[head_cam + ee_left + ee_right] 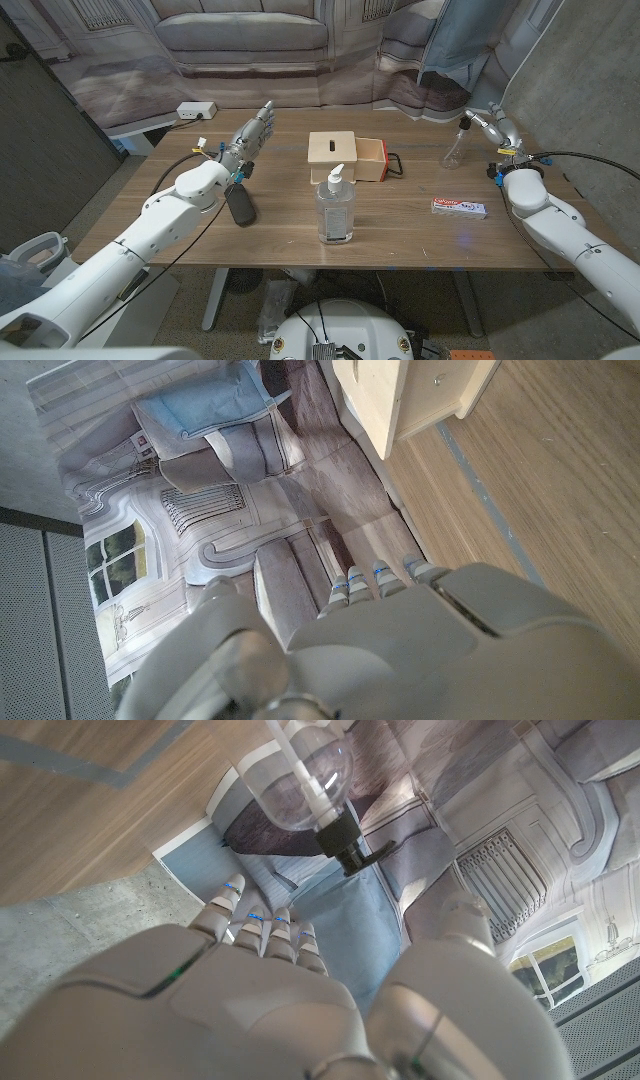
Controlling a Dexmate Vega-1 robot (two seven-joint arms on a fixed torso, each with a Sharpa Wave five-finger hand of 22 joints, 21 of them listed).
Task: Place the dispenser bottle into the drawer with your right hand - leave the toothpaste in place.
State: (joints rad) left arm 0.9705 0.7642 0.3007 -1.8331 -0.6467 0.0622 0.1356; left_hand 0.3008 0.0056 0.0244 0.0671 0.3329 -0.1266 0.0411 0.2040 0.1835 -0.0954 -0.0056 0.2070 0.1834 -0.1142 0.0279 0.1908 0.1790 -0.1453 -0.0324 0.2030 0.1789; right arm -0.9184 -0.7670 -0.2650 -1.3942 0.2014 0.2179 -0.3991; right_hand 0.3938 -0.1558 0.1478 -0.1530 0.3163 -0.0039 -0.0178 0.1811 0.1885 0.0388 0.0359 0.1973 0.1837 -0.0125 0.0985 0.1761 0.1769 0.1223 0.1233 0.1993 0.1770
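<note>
White right hand (488, 121) raised beside spray bottle (456, 147).

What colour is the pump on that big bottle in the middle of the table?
White, on a clear dispenser bottle; the head view shows it best.

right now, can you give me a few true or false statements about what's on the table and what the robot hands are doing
1. The dispenser bottle stands upright on the table, in front of the wooden drawer box. True.
2. The right robot hand grips the dispenser bottle. False: it holds nothing and is near the clear spray bottle at the table's far right.
3. The toothpaste lies inside the drawer. False: it lies on the table, to the right of the dispenser bottle.
4. The left robot hand holds nothing, fingers extended. True.
5. The drawer of the box is pulled out to the right. True.
6. The dispenser bottle lies on its side. False: it stands with its pump on top.
</note>
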